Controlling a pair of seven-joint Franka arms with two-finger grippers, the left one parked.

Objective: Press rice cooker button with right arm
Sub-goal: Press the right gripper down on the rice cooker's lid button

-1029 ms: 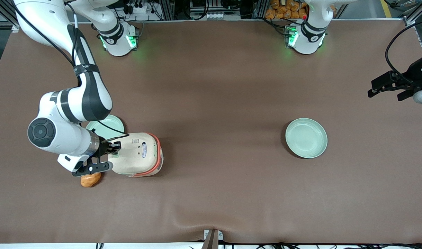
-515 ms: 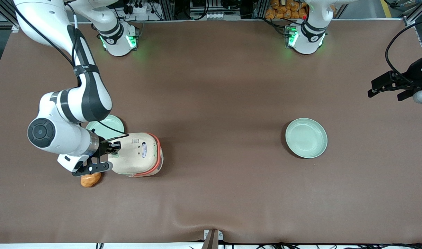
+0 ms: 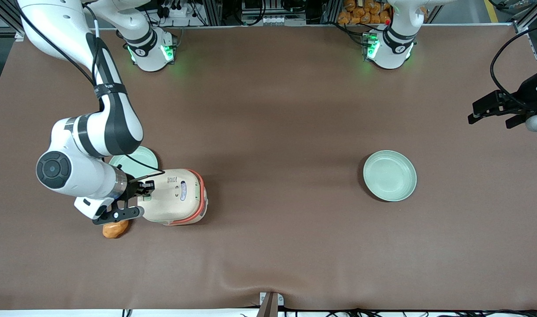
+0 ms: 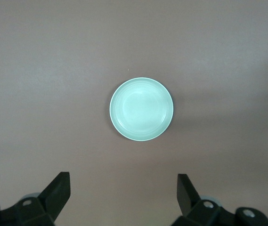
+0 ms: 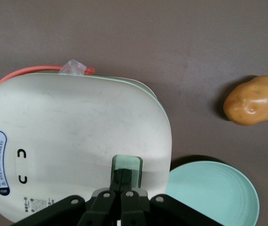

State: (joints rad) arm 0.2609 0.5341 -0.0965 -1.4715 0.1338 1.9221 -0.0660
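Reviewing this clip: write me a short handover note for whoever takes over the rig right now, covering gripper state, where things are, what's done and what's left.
Gripper: fingers shut together, tips on the green button at the edge of the rice cooker lid, at the working arm's end of the table.
Things: the cooker's lid is down. One pale green plate sits beside the cooker, partly under the right arm; a potato lies nearer the front camera than the gripper. A second plate lies toward the parked arm's end.
Done: gripper brought onto the button.
Left: whether the press has registered cannot be told; confirm it, then lift the arm away.
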